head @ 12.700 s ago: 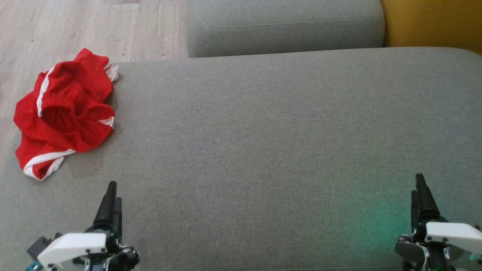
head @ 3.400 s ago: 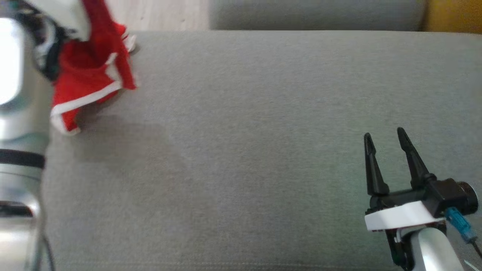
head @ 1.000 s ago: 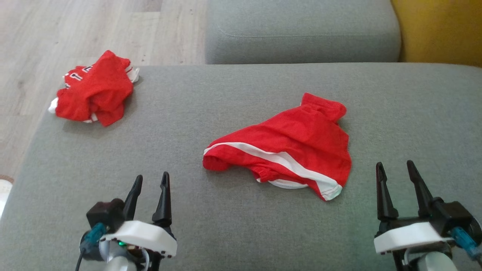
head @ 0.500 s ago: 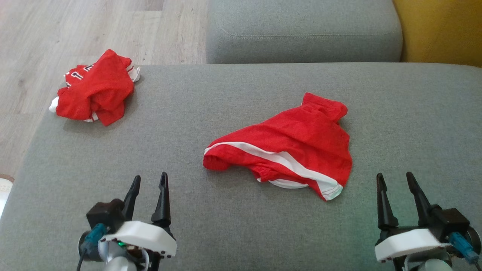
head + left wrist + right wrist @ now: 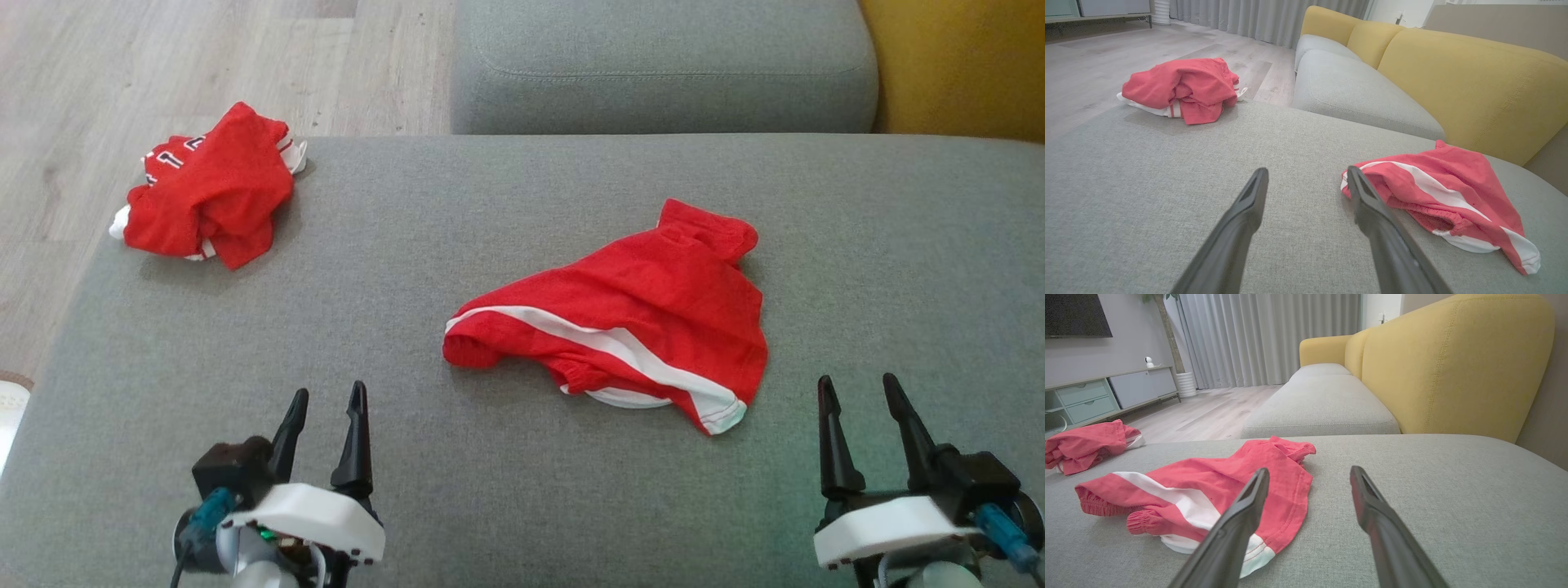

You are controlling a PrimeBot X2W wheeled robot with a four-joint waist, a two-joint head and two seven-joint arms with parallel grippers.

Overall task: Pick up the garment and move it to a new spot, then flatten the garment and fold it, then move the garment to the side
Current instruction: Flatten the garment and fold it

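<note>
The red garment (image 5: 620,318) lies rumpled in the middle of the grey sofa cushion (image 5: 522,498) as I hold my left gripper (image 5: 328,390) and right gripper (image 5: 857,380) spread and empty at either flank, aiming to pinch opposite hems and draw them apart evenly.

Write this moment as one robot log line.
red mesh shorts with white stripe: rumpled on grey sofa cushion | left gripper: open, empty | right gripper: open, empty | crumpled red garment: far-left corner

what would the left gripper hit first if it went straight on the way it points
Likely the bare grey cushion: the left gripper aims just past the left end of the red shorts, though depth is unclear.
</note>
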